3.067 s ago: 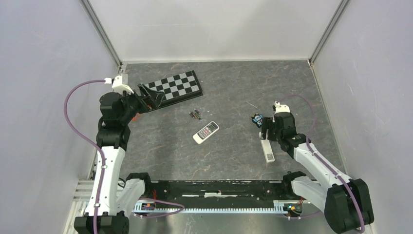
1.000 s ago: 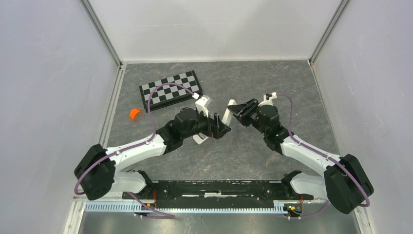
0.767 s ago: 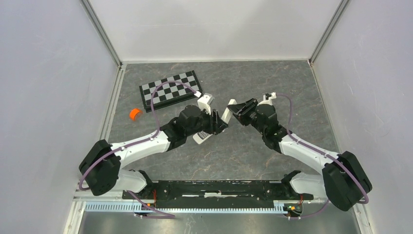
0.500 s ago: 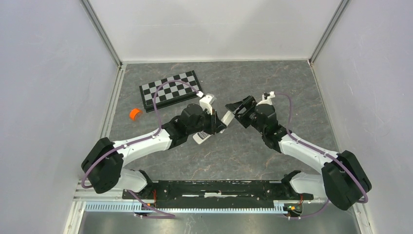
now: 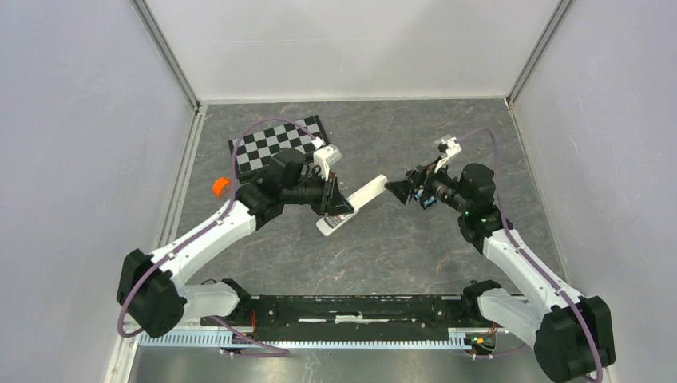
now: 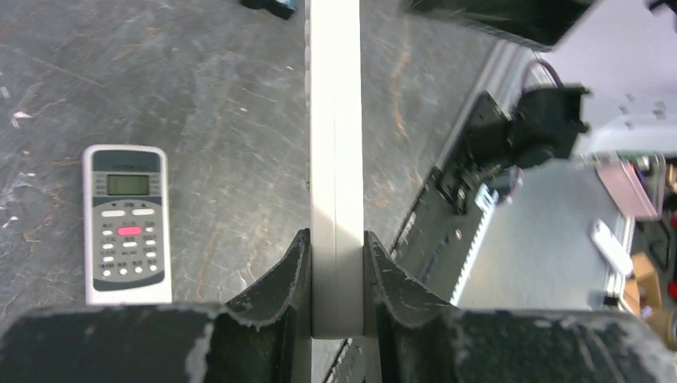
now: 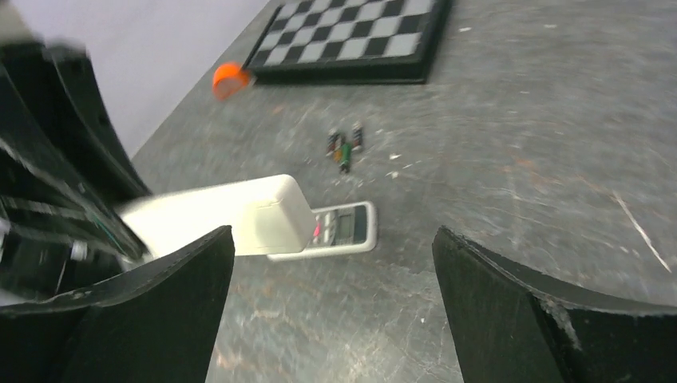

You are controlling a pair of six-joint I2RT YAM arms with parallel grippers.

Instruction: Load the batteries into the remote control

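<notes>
Top view: L gripper (image 5: 337,201) clamped on one end of remote control (image 5: 366,194), held off the table. R gripper (image 5: 397,189) sits just off its free end, not touching.

Left wrist: bar runs straight out from between the fingers. Grey remote (image 6: 128,223) lies on the table to gripper's left.

Right wrist: jaws wide, empty. Batteries (image 7: 343,148) lie ahead, beyond bar's tip.

Step, prob.: remote presented, cells not yet fetched. Next: R reaches fwd & down, narrows onto one cell.

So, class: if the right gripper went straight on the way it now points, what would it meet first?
Probably the free end of the white remote control, which the left gripper holds; it lies ahead between the right gripper's open fingers, depth unclear.
</notes>
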